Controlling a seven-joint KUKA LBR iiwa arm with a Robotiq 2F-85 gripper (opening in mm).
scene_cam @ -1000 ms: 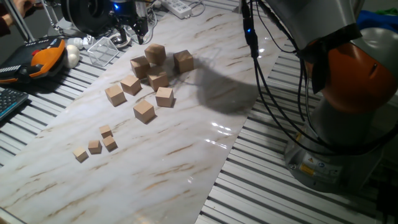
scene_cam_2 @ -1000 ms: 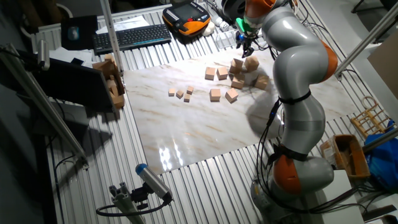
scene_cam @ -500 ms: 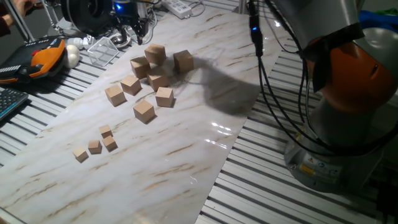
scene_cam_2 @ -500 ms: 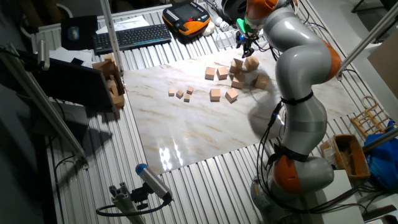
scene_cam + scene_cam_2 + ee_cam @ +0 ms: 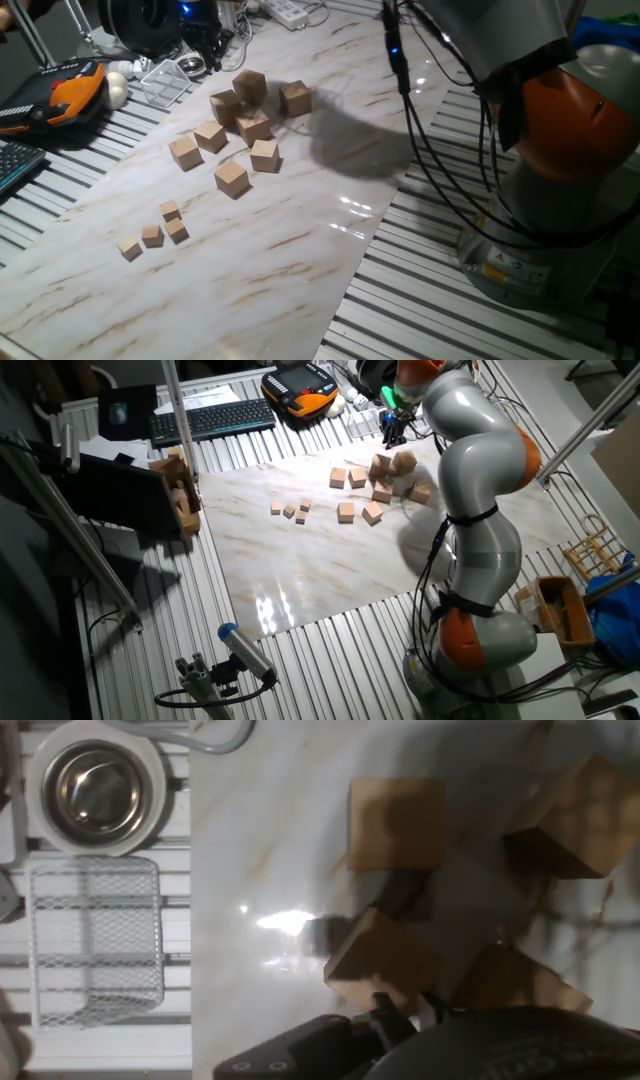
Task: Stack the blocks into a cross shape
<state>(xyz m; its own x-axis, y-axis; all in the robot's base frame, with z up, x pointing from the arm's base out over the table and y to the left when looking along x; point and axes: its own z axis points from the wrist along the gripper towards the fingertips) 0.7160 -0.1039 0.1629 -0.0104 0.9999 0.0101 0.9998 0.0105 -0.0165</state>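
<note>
Several tan wooden blocks lie loosely clustered at the far end of the marble board (image 5: 300, 250). One block (image 5: 249, 86) rests among its neighbours (image 5: 225, 105); others sit beside it (image 5: 295, 98) and nearer the front (image 5: 231, 177). The other fixed view shows the same cluster of blocks (image 5: 381, 482). The hand view looks down on a flat block (image 5: 396, 823), a corner block (image 5: 573, 815) and another block (image 5: 382, 960). My gripper (image 5: 206, 42) hangs above the board's far edge behind the cluster, fingers apart and empty, also visible from the other side (image 5: 392, 430).
Small tan cubes (image 5: 152, 235) lie at the board's near left. Behind the blocks stand a wire mesh basket (image 5: 95, 935), a metal bowl (image 5: 90, 785) and an orange pendant (image 5: 70, 92). A keyboard (image 5: 210, 418) and a wooden stack (image 5: 180, 490) are off the board.
The arm and its cables have swung slightly to the left and the gripper has closed a little. The blocks have not moved.
</note>
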